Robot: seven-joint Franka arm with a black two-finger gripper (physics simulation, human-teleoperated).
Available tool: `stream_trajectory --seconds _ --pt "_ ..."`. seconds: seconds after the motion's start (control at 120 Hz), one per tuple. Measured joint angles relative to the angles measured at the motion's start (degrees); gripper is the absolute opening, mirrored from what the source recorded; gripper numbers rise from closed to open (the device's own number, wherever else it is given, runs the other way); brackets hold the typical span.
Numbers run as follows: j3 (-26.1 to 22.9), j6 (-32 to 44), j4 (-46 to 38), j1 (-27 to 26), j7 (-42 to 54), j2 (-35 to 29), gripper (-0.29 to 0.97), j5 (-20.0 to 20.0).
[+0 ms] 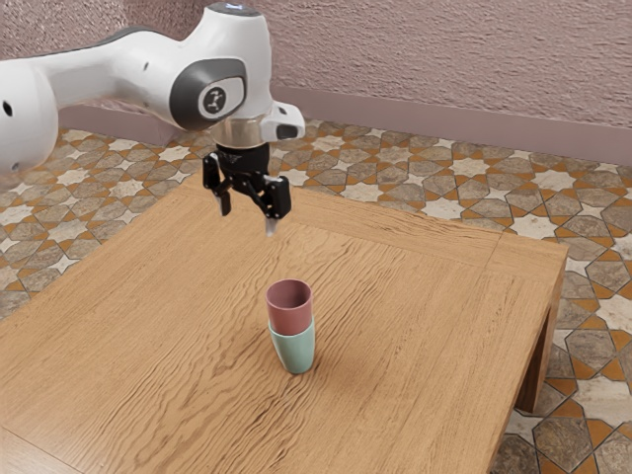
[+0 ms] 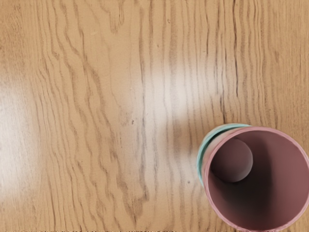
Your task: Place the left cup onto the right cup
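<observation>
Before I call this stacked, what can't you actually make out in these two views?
Pink cup: lower part hidden inside the teal cup, exterior view; seating depth unclear.
Teal cup: mostly covered by the pink cup, wrist view.
Table: near corners cut off by the exterior view's edge.

Pink cup (image 2: 256,179) inside teal cup (image 2: 208,141)

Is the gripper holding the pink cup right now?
No, the pink cup sits nested in the teal cup on the table, while the open gripper hangs above, apart from both.
</observation>
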Motion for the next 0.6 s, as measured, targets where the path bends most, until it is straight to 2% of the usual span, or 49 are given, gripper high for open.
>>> stream_trajectory --seconds 0.6 --pt "1.3 -4.1 1.0 0.2 6.4 -3.8 0.68 -0.9"
